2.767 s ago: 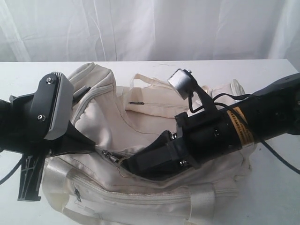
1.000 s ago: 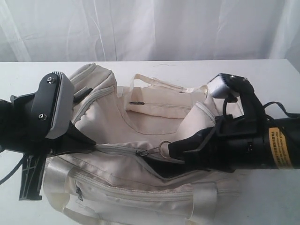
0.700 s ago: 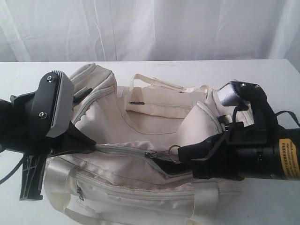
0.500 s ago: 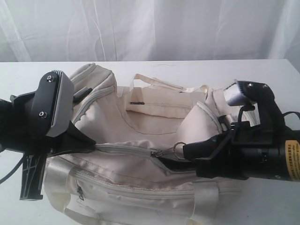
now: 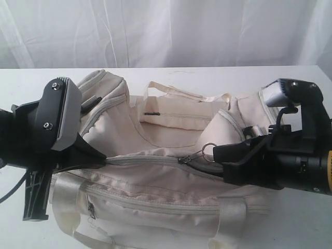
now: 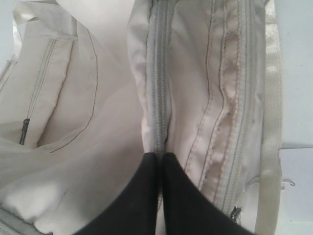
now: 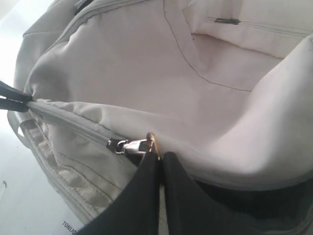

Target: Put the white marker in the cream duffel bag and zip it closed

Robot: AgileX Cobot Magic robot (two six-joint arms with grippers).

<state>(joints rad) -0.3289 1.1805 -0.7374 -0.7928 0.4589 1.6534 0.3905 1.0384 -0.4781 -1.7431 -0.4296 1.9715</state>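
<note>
- The bag (image 5: pixel 155 197) lies in the middle of the table (image 5: pixel 207 78) and reaches down to its near edge.
- The left claw (image 6: pixel 160 155) is clenched on the cloth at the left end of the top zip (image 5: pixel 145 159).
- The right claw (image 7: pixel 160 156) is clenched on the little metal ring (image 7: pixel 151 141) that hangs from the slider (image 7: pixel 117 145).
- The zip is shut from the left claw up to the slider. Past the slider, toward the right end of the bag, the mouth gapes open.
- I cannot see the marker in any picture. It may be inside the bag, but that is only a guess.
- The bag is soft and floppy. I think the cloth will bunch up unless one end is held tight, and the zip end is a good place to hold.
- The ring is small, hard and smooth, so it may slip out. It is the right spot to pull from, straight along the zip.
- The zipping looks about half done.
</note>
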